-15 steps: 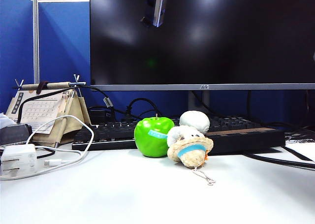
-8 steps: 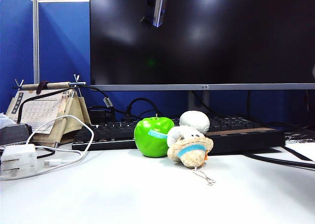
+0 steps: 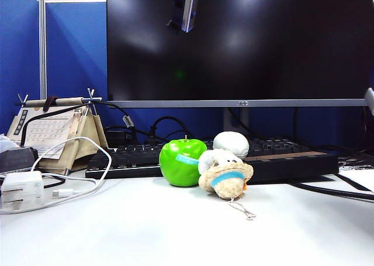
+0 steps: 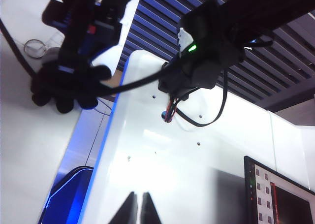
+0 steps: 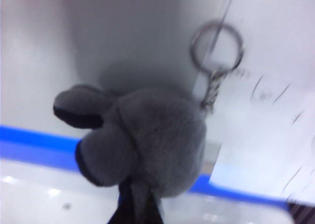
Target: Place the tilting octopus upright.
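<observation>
Right gripper (image 5: 135,204) clenched on the tilting octopus (image 5: 142,140), keyring (image 5: 216,47) end pointing away; left gripper (image 4: 138,209) closed, empty

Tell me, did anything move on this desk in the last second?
Only one thing: a small pale shape has slid down the exterior view's right edge; what it is, I cannot tell. The right gripper is shut on the tilting octopus, the left gripper shut on nothing. The green apple, beige plush and keyboard stayed put.
</observation>
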Controlling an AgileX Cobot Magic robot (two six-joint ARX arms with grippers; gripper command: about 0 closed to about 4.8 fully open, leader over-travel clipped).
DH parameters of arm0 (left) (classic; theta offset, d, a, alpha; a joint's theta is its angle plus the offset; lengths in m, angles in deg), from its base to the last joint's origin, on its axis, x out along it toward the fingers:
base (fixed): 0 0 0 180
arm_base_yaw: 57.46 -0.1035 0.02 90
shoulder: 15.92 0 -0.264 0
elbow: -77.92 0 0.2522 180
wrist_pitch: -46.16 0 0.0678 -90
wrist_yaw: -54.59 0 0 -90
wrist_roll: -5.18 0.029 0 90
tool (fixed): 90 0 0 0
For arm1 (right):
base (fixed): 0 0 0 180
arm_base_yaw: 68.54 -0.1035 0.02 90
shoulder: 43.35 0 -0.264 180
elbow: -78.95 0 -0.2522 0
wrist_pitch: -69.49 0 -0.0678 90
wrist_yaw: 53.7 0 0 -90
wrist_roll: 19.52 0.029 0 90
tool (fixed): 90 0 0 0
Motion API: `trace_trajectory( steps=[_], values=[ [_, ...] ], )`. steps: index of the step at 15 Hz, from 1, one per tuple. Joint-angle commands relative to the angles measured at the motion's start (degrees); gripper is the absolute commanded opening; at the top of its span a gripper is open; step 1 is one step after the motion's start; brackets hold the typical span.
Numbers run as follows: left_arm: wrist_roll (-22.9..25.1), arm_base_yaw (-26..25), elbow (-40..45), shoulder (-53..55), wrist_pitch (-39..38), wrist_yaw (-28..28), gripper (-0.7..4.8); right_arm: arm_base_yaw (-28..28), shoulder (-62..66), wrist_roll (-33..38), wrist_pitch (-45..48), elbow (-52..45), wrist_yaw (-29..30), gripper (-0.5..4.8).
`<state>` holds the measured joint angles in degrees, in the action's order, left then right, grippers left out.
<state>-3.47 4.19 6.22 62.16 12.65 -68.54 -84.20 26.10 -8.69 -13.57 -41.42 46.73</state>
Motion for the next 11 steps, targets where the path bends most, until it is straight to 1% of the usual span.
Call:
trace_trajectory(
  steps=[1, 2, 3, 4, 6, 8, 9, 10, 11],
  values=[
    [0.04, 0.02, -0.15, -0.11, 0.50, -0.09, 0.26, -0.02, -0.24, -1.62, 6.67, 0.48, -2.64, -0.06],
    [0.04, 0.02, -0.15, -0.11, 0.50, -0.11, 0.26, -0.02, -0.24, -1.86, 7.04, 0.94, -4.59, -0.06],
    [0.07, 0.02, -0.15, -0.13, 0.50, -0.09, 0.26, -0.02, -0.28, -2.14, 6.99, 2.75, -8.94, -0.06],
    [0.07, 0.02, -0.15, -0.13, 0.50, -0.07, 0.26, -0.02, -0.28, -2.54, 7.04, 4.24, -10.60, -0.06],
    [0.07, 0.02, -0.15, -0.13, 0.52, -0.09, 0.26, -0.02, -0.26, -3.39, 8.83, 8.11, -10.75, -0.06],
    [0.20, 0.02, -0.15, -0.11, 0.57, -0.04, 0.26, -0.02, -0.20, -4.00, 11.78, 9.42, -11.10, -0.06],
    [1.53, -0.02, -0.15, -0.11, 0.87, 1.25, 0.26, 0.00, -0.17, -4.98, 14.38, 9.40, -13.84, -0.06],
    [2.78, -0.02, -0.15, -0.13, 1.29, 7.30, 0.26, 0.00, -0.17, -5.35, 15.69, 9.40, -17.22, -0.06],
    [2.89, -0.04, -0.15, -0.11, 1.53, 13.18, 0.26, 0.00, -0.17, -5.66, 16.33, 9.40, -19.47, -0.06]
  ],
)
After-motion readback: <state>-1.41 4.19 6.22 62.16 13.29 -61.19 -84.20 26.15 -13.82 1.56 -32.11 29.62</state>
